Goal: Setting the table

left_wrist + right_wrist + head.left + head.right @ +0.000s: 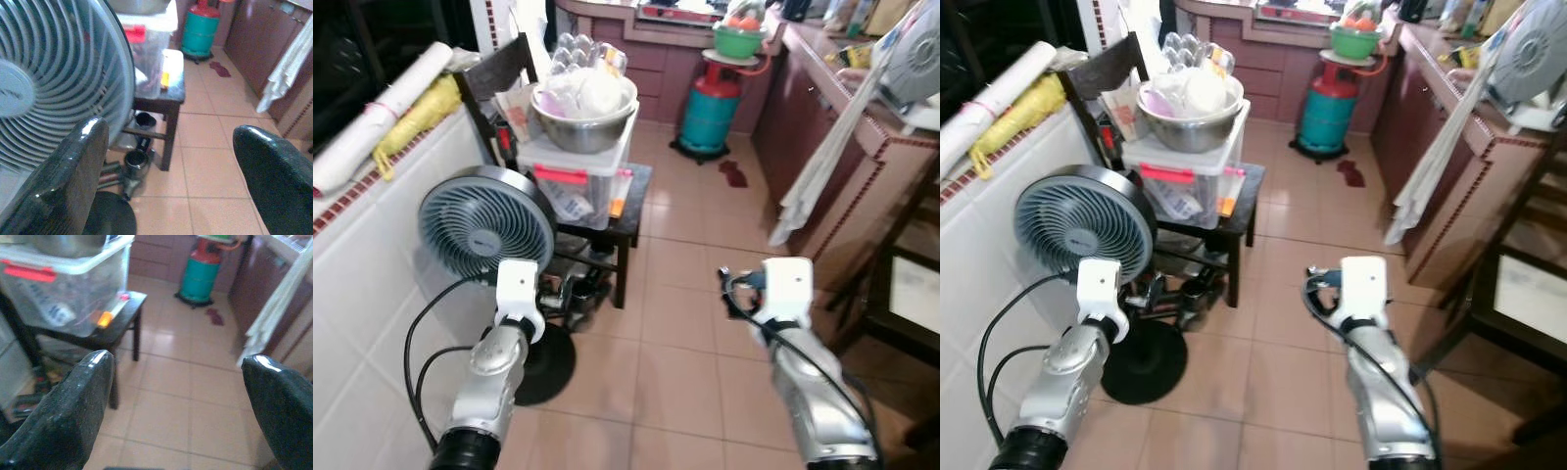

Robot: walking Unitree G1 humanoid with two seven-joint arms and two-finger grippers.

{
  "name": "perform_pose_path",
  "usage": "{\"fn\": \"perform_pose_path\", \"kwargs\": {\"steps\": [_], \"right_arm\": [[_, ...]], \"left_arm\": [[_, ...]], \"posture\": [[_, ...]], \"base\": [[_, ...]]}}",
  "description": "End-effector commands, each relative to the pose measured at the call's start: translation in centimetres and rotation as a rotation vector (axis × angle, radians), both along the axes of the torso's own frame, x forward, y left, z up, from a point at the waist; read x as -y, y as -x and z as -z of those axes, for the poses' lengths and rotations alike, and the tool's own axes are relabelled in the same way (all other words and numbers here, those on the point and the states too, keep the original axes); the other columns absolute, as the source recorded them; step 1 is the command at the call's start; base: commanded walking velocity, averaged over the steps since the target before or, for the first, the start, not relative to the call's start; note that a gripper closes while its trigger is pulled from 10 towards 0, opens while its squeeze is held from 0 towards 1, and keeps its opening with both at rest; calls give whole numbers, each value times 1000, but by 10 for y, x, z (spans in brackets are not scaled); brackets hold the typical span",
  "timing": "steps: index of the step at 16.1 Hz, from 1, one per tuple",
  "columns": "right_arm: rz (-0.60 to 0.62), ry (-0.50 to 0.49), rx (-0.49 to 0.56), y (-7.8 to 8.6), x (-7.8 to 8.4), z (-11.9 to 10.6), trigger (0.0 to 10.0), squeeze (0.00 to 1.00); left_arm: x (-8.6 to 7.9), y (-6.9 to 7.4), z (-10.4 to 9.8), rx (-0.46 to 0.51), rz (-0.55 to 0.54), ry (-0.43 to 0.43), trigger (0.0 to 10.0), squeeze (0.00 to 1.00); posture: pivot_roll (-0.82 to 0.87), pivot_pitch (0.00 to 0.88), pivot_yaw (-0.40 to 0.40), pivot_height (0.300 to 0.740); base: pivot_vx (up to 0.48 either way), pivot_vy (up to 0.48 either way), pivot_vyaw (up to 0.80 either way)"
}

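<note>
Robot facing a cluttered kitchen aisle, nothing picked up yet

Both arms are reaching forward over the tiled floor: the left tool [166, 171] is gaping wide and empty beside the fan [486, 222], the right tool [176, 406] likewise spread and empty; the metal bowl [583, 116], upper centre-left, is sitting on a plastic box [573, 176] stacked on the chair, probably just stored there
</note>
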State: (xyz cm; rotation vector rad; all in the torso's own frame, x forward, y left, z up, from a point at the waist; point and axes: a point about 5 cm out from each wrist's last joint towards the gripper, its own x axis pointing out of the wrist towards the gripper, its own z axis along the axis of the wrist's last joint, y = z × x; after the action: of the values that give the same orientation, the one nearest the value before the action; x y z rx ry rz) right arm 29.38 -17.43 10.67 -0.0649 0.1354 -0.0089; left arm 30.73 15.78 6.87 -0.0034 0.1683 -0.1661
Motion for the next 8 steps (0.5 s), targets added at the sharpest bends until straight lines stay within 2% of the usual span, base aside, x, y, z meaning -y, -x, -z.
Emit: {"fn": "perform_pose_path", "kwargs": {"steps": [1,3,4,5,7,8], "right_arm": [[7,6,-11,4,6,0,10000,0],[30,-3,-48,6,11,7,10000,0],[50,-13,-40,6,11,6,10000,0],[63,-37,-33,7,7,6,10000,0],[72,-50,-33,10,4,8,10000,0],[77,-52,-33,14,4,9,10000,0]], "left_arm": [[-1,1,1,-2,7,-4,10000,0],[-1,4,8,-28,4,21,10000,0],[3,7,10,-37,4,53,10000,0],[5,10,13,-44,-10,41,10000,0],[6,14,19,-66,-12,7,10000,0],[4,14,21,-75,-17,16,10000,0]], "posture": [[9,0,-90,740],[9,0,-90,740],[-14,0,-37,740],[-29,0,-4,740],[-41,0,19,740],[-45,0,20,740]], "base": [[0,0,0],[0,0,-719],[0,0,-738],[0,0,-744],[0,0,-744],[0,0,-750]]}}
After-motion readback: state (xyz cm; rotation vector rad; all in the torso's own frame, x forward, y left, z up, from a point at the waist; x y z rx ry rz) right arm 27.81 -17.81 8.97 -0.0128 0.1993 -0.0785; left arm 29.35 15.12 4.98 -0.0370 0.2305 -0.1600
